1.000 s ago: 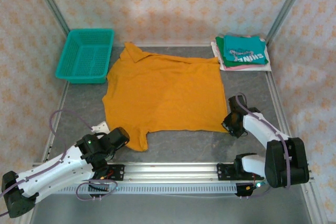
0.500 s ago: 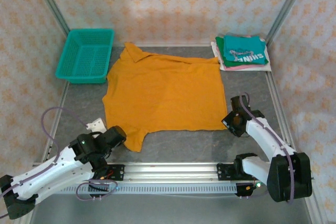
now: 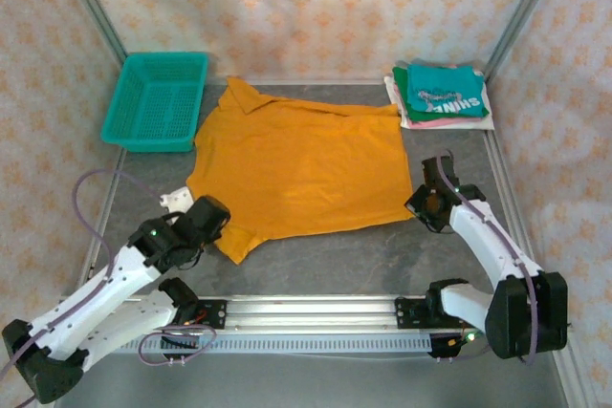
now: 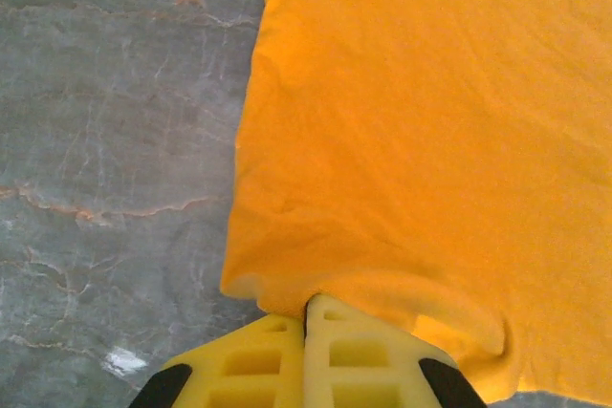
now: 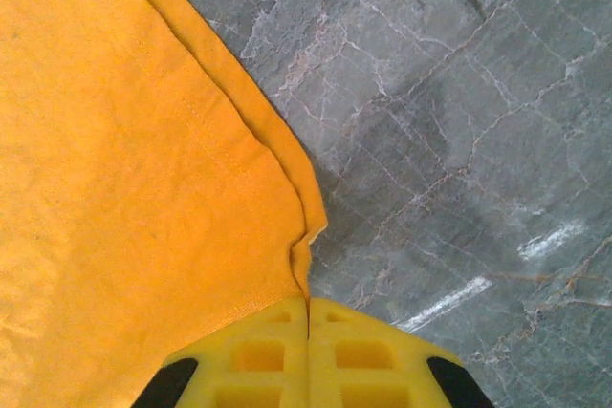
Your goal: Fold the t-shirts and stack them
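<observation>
A mustard-orange t-shirt [image 3: 301,164] lies spread flat on the grey table, its collar toward the back left. My left gripper [image 3: 212,225] is shut on the shirt's near left corner [image 4: 287,284], the cloth pinched between the yellow pads [image 4: 354,351]. At the near right corner [image 5: 301,255] of the hem, my right gripper [image 3: 421,207] is shut on the fabric. A stack of folded t-shirts [image 3: 442,95], teal with white lettering on top over pink and white, sits at the back right.
A teal mesh basket [image 3: 158,99] stands at the back left beside the shirt's shoulder. Metal frame posts and patterned walls close in the table. Bare grey tabletop [image 3: 363,260] lies between the shirt's hem and the rail at the arm bases.
Both grippers have moved away from the bases, dragging the shirt's near corners with them. The right gripper closed on the hem. The near left sleeve is now bunched up.
</observation>
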